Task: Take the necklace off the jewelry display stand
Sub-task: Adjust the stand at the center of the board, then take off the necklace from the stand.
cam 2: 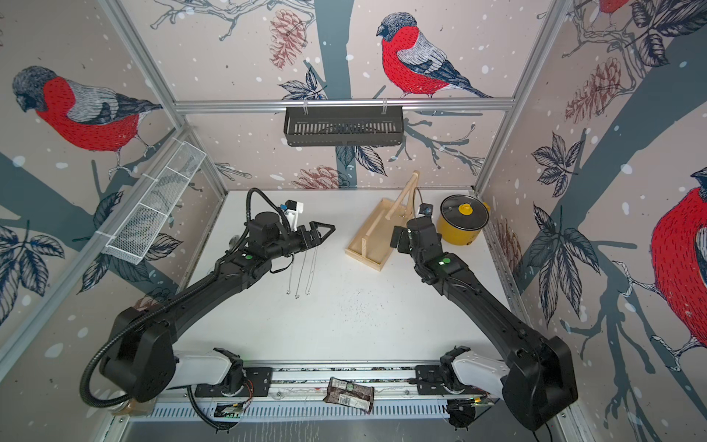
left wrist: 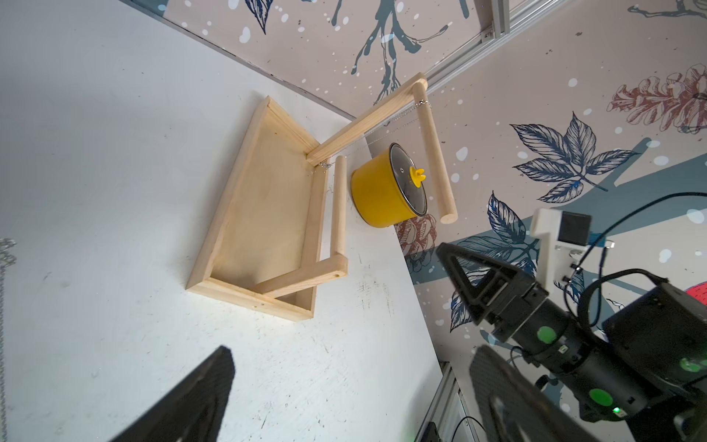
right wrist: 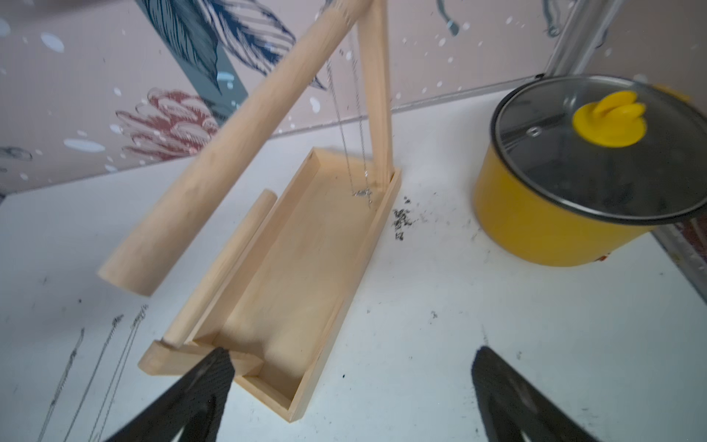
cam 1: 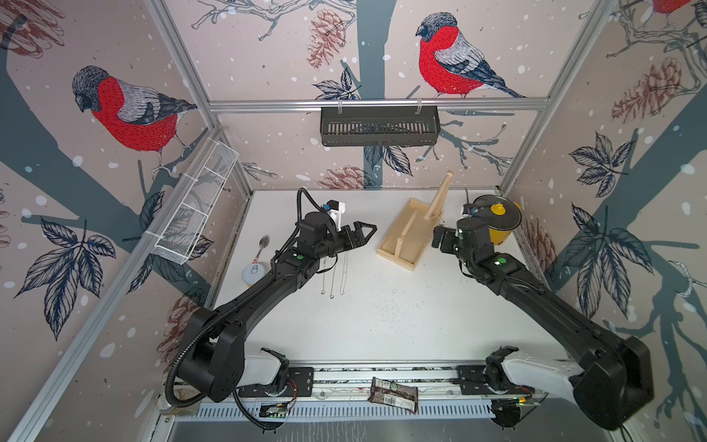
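left gripper (left wrist: 354,350) and right gripper (right wrist: 354,352) both wide open, holding nothing; necklace (right wrist: 361,192) hangs off stand (cam 1: 405,233) crossbar (right wrist: 245,134) beside the post (right wrist: 377,95), pendant low near the tray (right wrist: 298,275).

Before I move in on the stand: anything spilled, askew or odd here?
Yes: dark specks lie scattered between the jewelry display stand and the yellow pot. A crumpled wrapper sits on the front rail. The stand is upright, one necklace hanging from it.

Bullfinch wallpaper walls (cam 1: 267,57), white tabletop (cam 1: 382,325), aluminium frame (cam 1: 378,104).
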You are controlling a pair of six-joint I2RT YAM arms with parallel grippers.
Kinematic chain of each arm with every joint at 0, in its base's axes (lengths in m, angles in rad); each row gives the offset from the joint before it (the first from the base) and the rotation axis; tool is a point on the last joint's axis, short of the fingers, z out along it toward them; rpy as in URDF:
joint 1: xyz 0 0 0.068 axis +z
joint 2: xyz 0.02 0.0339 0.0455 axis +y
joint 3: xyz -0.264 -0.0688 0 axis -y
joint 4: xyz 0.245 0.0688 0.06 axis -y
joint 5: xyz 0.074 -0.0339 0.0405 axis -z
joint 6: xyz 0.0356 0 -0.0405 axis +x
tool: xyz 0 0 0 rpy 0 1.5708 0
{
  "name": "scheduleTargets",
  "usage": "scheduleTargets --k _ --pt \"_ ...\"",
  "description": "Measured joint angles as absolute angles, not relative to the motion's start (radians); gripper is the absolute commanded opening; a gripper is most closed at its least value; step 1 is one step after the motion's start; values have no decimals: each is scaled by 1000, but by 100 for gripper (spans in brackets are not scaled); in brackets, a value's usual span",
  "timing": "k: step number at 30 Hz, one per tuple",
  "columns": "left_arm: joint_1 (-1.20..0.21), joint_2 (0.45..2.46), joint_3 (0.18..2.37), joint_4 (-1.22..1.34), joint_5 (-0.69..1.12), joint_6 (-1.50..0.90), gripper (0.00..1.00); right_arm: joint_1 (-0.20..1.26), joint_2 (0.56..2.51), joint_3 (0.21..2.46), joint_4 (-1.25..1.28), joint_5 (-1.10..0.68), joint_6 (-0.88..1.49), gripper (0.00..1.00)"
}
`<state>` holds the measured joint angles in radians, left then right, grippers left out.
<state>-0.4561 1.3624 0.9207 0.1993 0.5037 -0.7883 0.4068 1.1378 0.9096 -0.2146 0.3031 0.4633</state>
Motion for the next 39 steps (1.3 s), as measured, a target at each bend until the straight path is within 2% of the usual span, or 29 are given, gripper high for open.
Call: scheduleTargets --k 5,10,17,22,27,39 --pt "-490 1414 966 210 505 -797 97 174 1140 939 -178 199 476 95" --pt "-509 1437 983 234 511 -808 97 71 1287 1003 -93 59 494 91" --pt "-509 1456 984 241 520 -812 97 52 1452 1042 55 -94 408 86" --pt "-509 1497 1013 252 529 -812 97 48 1531 1040 160 -157 325 78" --pt "-512 1534 1035 299 554 -835 97 25 1590 1040 254 -233 283 71" --pt "-517 1624 1114 324 579 -849 97 26 1694 1094 402 -385 232 62"
